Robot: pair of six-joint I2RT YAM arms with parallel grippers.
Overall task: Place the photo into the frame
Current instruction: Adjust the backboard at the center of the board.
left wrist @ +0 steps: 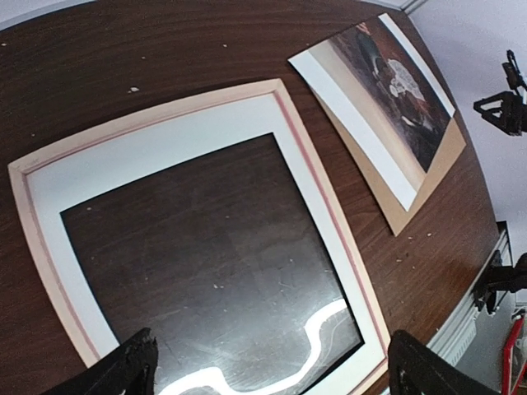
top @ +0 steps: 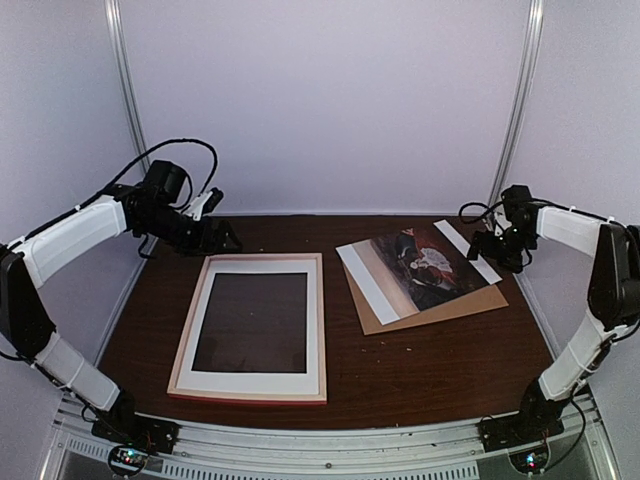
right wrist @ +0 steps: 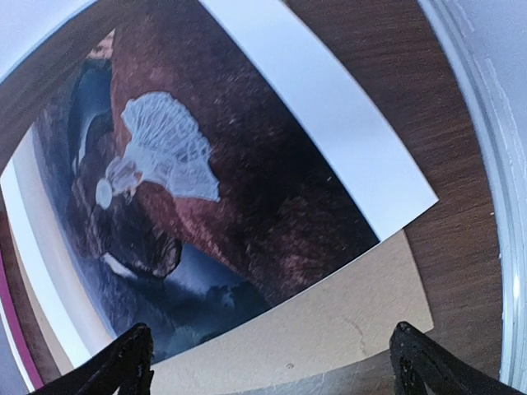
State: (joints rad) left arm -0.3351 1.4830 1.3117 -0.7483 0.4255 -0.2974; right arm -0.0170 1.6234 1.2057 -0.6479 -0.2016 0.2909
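Now we see both pincers wide and empty: left gripper (top: 218, 238) by the frame (top: 321, 320), far left corner; right gripper (top: 506, 256) beside the photo (top: 420, 262) (lying on a brown board (top: 450, 305)).

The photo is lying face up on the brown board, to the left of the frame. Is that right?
Not quite. The photo does lie face up on the brown board, but it is to the right of the frame, not the left. The top external view shows this.
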